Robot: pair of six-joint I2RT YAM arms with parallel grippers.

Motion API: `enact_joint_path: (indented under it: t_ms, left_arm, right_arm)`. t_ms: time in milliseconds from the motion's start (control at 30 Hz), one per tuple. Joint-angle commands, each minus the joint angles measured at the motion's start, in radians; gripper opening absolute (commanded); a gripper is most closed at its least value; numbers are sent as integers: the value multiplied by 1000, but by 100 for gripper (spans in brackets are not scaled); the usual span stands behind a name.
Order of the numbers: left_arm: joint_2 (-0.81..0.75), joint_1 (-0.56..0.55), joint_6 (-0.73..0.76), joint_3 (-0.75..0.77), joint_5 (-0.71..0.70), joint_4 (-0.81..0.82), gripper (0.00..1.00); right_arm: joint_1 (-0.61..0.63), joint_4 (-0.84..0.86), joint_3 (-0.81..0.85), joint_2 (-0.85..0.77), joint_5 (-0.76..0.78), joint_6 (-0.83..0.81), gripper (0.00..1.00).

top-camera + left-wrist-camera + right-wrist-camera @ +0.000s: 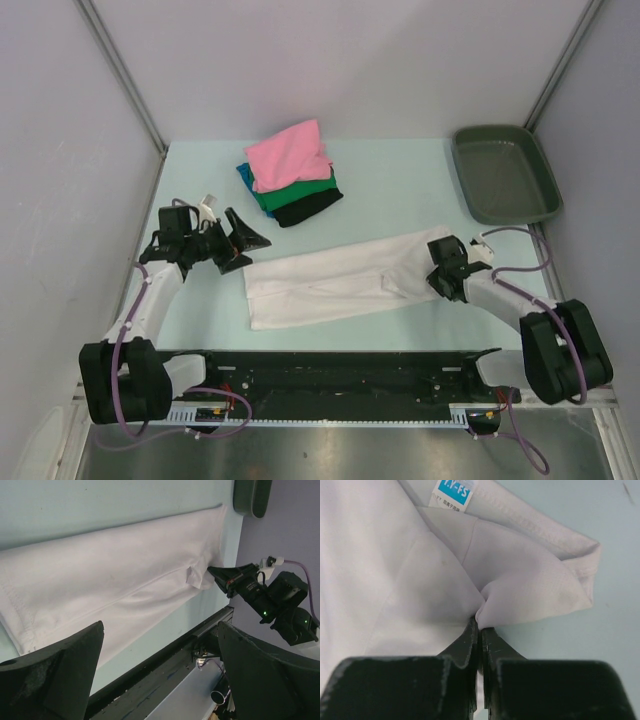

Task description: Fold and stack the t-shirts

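Your right tool [480,626] pinches the white shirt [330,285], a long strip on the bench [400,195]; your left tool [238,243] hangs spread beside it. Four folded shirts [292,178] sit stacked behind, so only this one looks left.

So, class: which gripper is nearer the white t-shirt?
Right. The right gripper is shut on the white t-shirt; the left gripper hangs open beside its opposite end.

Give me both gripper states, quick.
Left gripper: open, holding nothing.
Right gripper: shut, pinching an edge of the white shirt.
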Motion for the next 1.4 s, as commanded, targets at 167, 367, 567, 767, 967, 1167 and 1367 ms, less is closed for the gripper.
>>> enact_joint_path:
  t_ms: [167,367,567,767,967,1167,1367]
  left_arm:
    - [-31,1,27,-2,15,-6,100]
    - [-69,-1,-1,-54,17,19,100]
    - [-111,-32,-21,-121,-12,54,100]
    - [-48,-96,-5,-149,-70,115,100]
    - [133,-255,4,-88,-201,160,100]
    - [316,-337,-8,-34,-250,180,100]
    - [434,-386,-34,-39,-304,262,88]
  right_arm:
    - [-121,60,484,414,-27,-298,0]
    - [-210,45,873,736,-157,-478,0]
    - [-212,-153,1488,1111,-265,-690,0]
    - [-213,-88,1513,1050,-290,-724,94]
    - [-209,49,1087,594,-308,-642,100]
    - [-42,-47,757,202,-326,-534,99]
    - [288,-20,337,-133,-302,-356,100]
